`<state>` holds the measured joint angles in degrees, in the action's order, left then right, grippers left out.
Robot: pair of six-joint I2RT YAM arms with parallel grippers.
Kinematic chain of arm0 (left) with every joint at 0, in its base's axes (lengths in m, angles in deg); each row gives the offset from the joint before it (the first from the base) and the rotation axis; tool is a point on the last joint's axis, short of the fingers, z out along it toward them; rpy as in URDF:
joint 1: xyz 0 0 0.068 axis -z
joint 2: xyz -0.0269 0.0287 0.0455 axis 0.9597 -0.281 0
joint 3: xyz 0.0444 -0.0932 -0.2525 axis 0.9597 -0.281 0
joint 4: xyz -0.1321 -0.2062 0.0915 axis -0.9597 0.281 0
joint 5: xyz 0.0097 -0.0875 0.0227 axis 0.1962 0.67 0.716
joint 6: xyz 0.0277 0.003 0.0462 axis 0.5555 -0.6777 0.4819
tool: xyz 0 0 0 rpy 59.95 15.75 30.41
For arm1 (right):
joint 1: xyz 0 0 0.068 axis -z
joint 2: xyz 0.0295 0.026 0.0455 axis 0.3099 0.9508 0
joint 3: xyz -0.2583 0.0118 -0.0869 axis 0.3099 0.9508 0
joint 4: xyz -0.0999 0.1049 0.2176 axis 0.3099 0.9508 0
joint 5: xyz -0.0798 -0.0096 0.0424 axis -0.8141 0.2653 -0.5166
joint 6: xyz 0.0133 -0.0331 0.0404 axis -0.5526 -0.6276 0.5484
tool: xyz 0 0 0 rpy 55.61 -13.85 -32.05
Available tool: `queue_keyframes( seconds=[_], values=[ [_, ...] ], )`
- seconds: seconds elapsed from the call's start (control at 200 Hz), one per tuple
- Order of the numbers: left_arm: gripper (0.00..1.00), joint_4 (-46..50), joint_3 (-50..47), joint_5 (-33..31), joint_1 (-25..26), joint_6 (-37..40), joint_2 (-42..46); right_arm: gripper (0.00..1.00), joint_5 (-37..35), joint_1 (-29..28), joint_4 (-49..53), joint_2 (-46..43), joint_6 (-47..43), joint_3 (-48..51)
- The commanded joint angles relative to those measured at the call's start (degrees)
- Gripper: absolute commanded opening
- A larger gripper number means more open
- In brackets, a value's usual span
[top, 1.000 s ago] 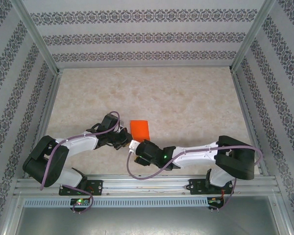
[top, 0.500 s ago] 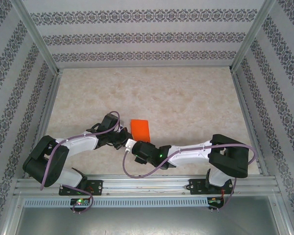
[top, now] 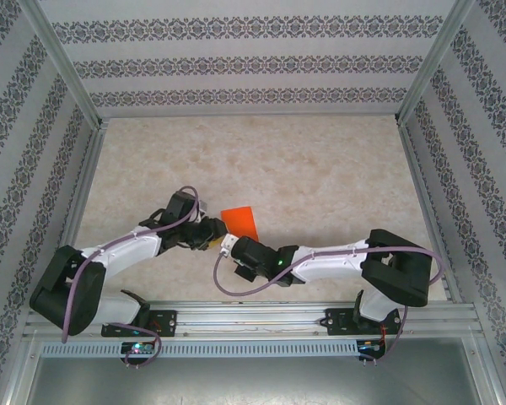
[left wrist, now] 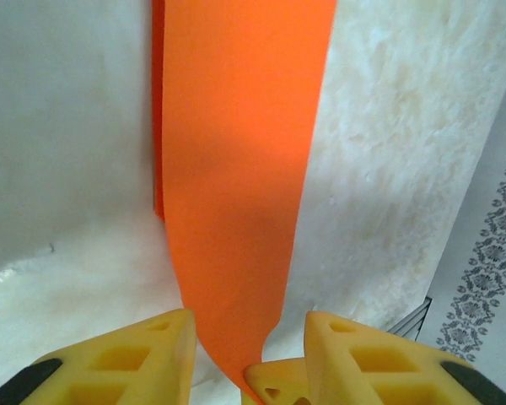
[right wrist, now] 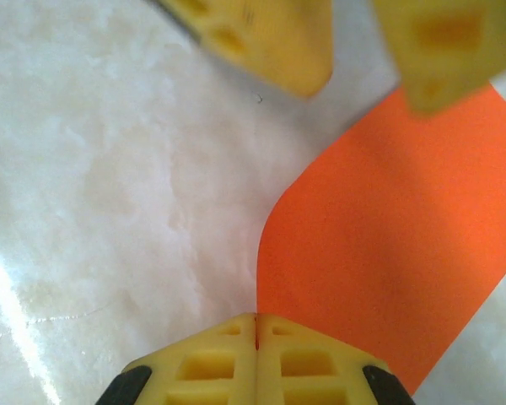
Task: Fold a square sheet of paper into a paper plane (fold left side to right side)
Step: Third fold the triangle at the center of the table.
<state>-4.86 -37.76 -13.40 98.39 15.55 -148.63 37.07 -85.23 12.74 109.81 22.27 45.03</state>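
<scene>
My right hand [top: 228, 244] is pressed fully together. In its wrist view the narrow near corner of the thin, bright orange-red sheet of paper [right wrist: 388, 253] runs straight into the seam between my two yellow fingertips [right wrist: 211, 367] at the bottom centre of the frame, so I am pinching the sheet there. From that pinch the paper curves away towards the right of the frame, broadening as it goes, over the pale marbled counter [right wrist: 110, 211].

My left hand [left wrist: 249, 342] stands partly apart, with a narrow gap between its yellow fingers [left wrist: 118, 367]. In its wrist view the sheet comes down the middle of the frame as a long strip and tapers into that gap at the bottom edge. The strip's edge lies just against the lower-left finger, and the lower-right finger stands clear of it; this hand grips nothing. Along the strip's left edge, in the upper left of the frame, a darker orange layer peeks out beneath the top one, so the paper lies doubled there.

In the overhead view both hands meet just below the centre of the frame, the left coming in from the lower left and the right from the lower right. The sheet lies just above and to the right of them. Patterned wallpaper panels [top: 253, 63] close the counter in on three sides.
</scene>
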Motion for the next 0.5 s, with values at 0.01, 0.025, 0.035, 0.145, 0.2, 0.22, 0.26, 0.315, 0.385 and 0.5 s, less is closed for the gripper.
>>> queue_keyframes(
  seconds=[0.01,0.025,0.035,0.145,0.2,0.22,0.26,0.315,0.385,0.5],
  values=[
    [0.36,3.9,3.9,0.9,-1.4,5.8,-0.7,0.00,6.1,1.9,-0.3,-2.2,3.0,1.9],
    [0.35,4.1,4.3,1.0,-1.4,6.3,-1.3,0.00,6.6,2.1,-0.4,-2.4,3.2,2.0],
    [0.34,4.2,4.6,1.1,-1.4,6.6,-1.7,0.00,6.9,2.2,-0.5,-2.4,3.3,2.1],
    [0.25,3.6,8.3,4.2,-1.3,9.8,-7.8,0.00,11.0,3.8,-1.4,-3.3,4.4,3.1],
    [0.22,2.4,9.8,5.9,-1.2,10.7,-10.9,0.00,12.6,4.5,-1.9,-3.4,4.8,3.6],
    [0.21,1.9,10.4,6.2,-1.2,11.0,-11.9,0.00,13.0,4.7,-2.1,-3.5,5.0,3.7],
    [0.19,1.6,11.7,6.5,-1.2,11.5,-13.9,0.00,13.9,5.0,-2.5,-3.6,5.3,4.0],
    [0.19,1.7,13.6,6.8,-1.0,12.9,-16.5,0.00,15.0,5.5,-2.5,-3.4,5.6,4.1],
    [0.17,3.0,16.4,6.6,-0.8,14.8,-19.7,0.00,16.5,6.0,-2.5,-3.1,5.9,4.0],
    [0.14,5.0,19.8,6.1,-0.3,17.8,-24.7,0.00,18.6,6.9,-2.4,-3.0,6.4,3.9]
  ],
)
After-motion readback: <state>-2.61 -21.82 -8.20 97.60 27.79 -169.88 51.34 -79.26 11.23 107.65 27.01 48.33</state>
